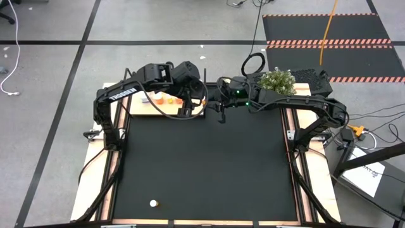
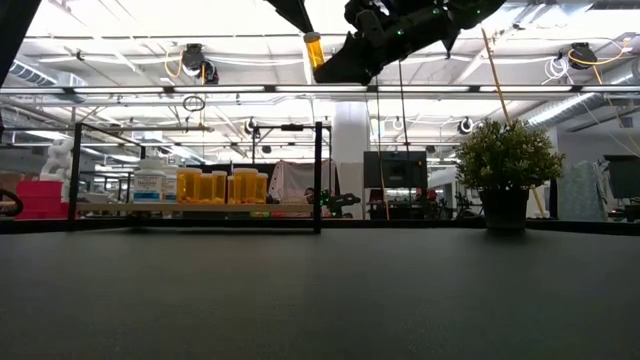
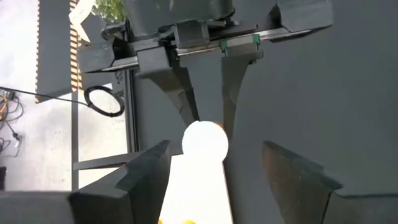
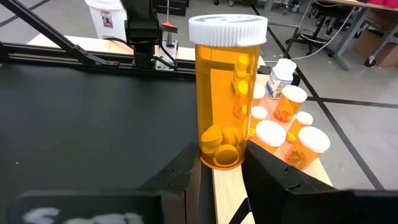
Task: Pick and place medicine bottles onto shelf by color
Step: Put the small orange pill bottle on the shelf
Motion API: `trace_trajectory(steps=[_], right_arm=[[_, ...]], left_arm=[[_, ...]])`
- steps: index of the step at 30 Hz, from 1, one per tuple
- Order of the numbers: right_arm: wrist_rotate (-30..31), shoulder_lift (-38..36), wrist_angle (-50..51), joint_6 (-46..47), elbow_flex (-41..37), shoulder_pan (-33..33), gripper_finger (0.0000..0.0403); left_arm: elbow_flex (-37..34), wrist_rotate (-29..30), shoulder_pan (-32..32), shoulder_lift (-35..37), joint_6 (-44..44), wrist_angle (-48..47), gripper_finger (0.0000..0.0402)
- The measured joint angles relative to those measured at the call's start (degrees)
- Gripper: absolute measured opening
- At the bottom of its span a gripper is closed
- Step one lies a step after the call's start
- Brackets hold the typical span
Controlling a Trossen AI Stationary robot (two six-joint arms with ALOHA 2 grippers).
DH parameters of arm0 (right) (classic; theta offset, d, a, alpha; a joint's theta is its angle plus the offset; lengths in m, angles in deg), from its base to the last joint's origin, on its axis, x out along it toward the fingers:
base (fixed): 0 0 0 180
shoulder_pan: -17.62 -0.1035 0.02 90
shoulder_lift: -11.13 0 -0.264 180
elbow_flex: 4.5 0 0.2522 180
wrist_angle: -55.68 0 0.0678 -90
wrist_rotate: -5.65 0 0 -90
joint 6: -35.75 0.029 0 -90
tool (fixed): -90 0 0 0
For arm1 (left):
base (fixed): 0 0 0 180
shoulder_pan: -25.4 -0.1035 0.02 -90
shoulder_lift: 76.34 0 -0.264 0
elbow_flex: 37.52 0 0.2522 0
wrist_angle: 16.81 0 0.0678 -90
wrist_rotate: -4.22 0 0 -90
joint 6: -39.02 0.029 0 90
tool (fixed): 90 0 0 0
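Observation:
My right gripper (image 4: 221, 165) is shut on an orange medicine bottle with a white cap (image 4: 227, 87) and holds it high above the shelf (image 2: 200, 208), as the low view shows (image 2: 314, 50). My left gripper (image 3: 224, 180) hangs open right above that bottle's cap (image 3: 203, 140) without touching it. The shelf is a light-wood board with black posts at the mat's far-left edge (image 1: 142, 109). Several orange bottles (image 4: 292, 134) and a white one (image 4: 280, 74) stand on it on their bases. One small white round thing (image 1: 153, 204) lies on the mat near its near edge. My right gripper pinches the orange bottle's lower body, just above its base (image 4: 221, 152), between its two fingers (image 4: 186, 171). The fingers come in level from the table's right side. The bottle stands upright in the hold, lifted clear above the shelf board (image 4: 227, 186).
A potted plant (image 2: 505, 165) stands at the mat's far right (image 1: 277, 81). Black shelf posts (image 2: 317, 175) rise near the held bottle. The large black mat (image 1: 202, 164) lies bare between the shelf and the near edge. Wooden strips (image 1: 88, 190) flank it.

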Motion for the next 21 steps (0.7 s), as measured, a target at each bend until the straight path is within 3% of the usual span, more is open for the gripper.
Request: trace_trajectory(steps=[21], right_arm=[[0.0,0.0,0.1,-0.4,0.1,-0.1,0.0094]], left_arm=[[-0.1,0.0,-0.9,-2.7,0.2,1.4,0.0250]])
